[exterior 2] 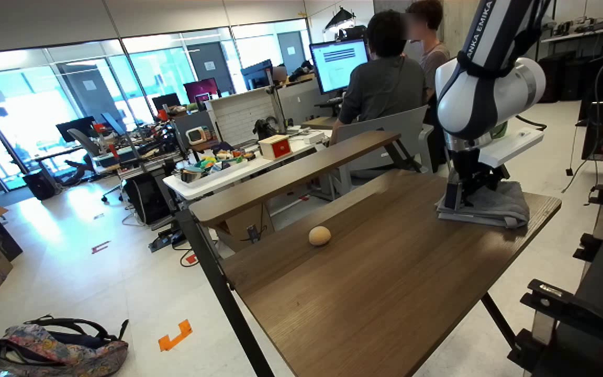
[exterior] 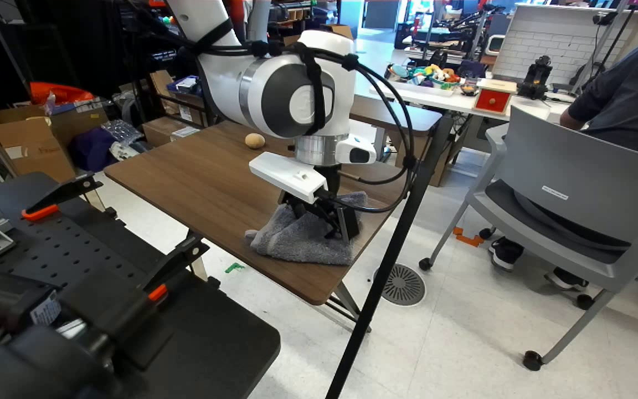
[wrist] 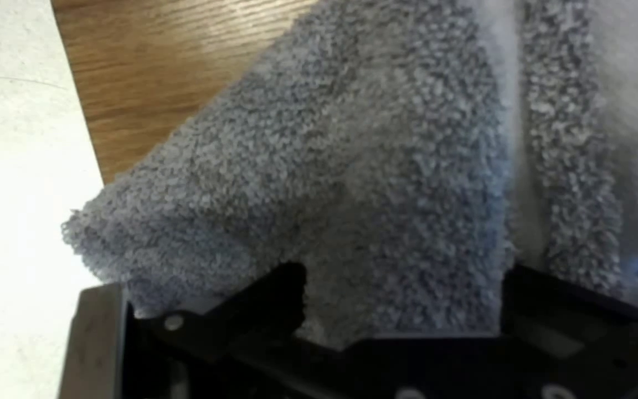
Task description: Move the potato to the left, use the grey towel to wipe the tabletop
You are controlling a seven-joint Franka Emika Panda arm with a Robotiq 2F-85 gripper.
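I have the pincer spread astride the towel near the worktop edge, potato well apart on it; if I close too shallow, the towel likely slips out mid-wipe.

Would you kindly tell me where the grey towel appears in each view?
In an exterior view: grey towel just below centre.
In an exterior view: grey towel at right, slightly below mid-height.
In the wrist view: grey towel across most of the picture.
Shared landmark: the brown wood-grain tabletop beneath it.
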